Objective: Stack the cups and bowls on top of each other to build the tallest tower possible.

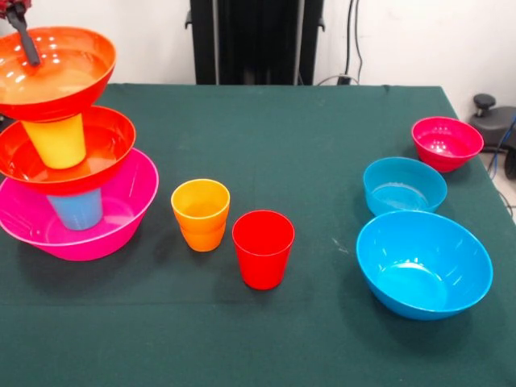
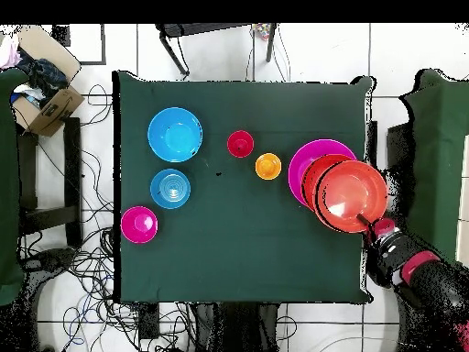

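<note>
The tower stands at the table's left in the front view: a large pink bowl (image 1: 121, 226), a light blue cup (image 1: 76, 210), an orange-red bowl (image 1: 105, 149), a yellow cup (image 1: 56, 141) and a second orange-red bowl (image 1: 72, 68) on top. My gripper (image 1: 22, 32) reaches down at the far rim of the top bowl; overhead it (image 2: 371, 223) sits at that bowl's (image 2: 348, 192) edge. An orange cup (image 1: 200, 214) and a red cup (image 1: 263, 248) stand upright mid-table. A large blue bowl (image 1: 423, 264), a small blue bowl (image 1: 403, 185) and a magenta bowl (image 1: 447, 143) sit at the right.
The green table (image 1: 282, 121) carries everything. The black pedestal (image 1: 254, 40) stands behind its far edge. Overhead, a cardboard box (image 2: 41, 92) and cables (image 2: 92, 266) lie on the floor beside the table.
</note>
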Controlling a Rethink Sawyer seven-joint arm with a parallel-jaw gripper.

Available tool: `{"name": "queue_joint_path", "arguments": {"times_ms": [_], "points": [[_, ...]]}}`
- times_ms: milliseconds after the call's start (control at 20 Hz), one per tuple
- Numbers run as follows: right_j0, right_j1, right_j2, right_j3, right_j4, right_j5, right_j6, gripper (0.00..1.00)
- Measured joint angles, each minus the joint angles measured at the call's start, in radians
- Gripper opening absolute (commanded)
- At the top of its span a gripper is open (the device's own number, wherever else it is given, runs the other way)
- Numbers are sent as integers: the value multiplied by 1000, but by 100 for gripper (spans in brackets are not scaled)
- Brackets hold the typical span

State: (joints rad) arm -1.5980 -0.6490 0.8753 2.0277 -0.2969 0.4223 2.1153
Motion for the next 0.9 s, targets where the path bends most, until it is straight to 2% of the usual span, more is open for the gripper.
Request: {"name": "queue_joint_path", "arguments": {"times_ms": [450,900], "points": [[0,7,0,-10,0,43,0,0],[-2,52,-1,-24,0,46,0,0]]}}
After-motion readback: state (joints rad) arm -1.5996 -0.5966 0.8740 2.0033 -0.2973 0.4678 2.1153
